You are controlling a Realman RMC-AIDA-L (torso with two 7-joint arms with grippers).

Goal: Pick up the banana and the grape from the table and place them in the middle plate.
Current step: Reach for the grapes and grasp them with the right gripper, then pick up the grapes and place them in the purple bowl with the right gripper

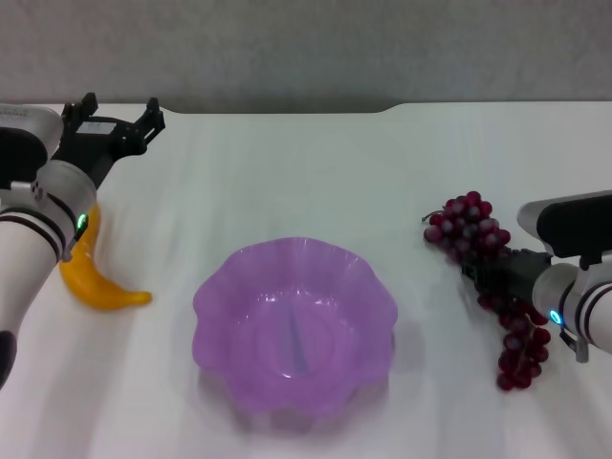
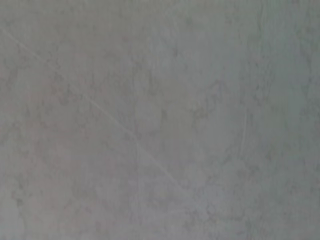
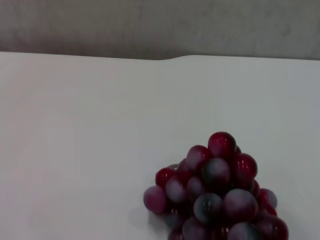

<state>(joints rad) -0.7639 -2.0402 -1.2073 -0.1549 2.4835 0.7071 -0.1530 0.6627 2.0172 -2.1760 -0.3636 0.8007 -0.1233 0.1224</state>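
Observation:
The banana (image 1: 99,287) lies on the white table (image 1: 316,182) at the left, partly hidden behind my left forearm. My left gripper (image 1: 122,109) is raised above the table's far left corner, beyond the banana, with its fingers apart and nothing between them. The grape bunch (image 1: 469,228) lies at the right and also shows in the right wrist view (image 3: 215,192). My right gripper (image 1: 495,273) sits at the middle of the bunch and covers part of it. The purple middle plate (image 1: 215,287) stands empty in the centre, between the two fruits.
The table's far edge has a notch (image 1: 287,107) and meets a grey wall (image 1: 306,48). The left wrist view shows only a plain grey surface (image 2: 160,120).

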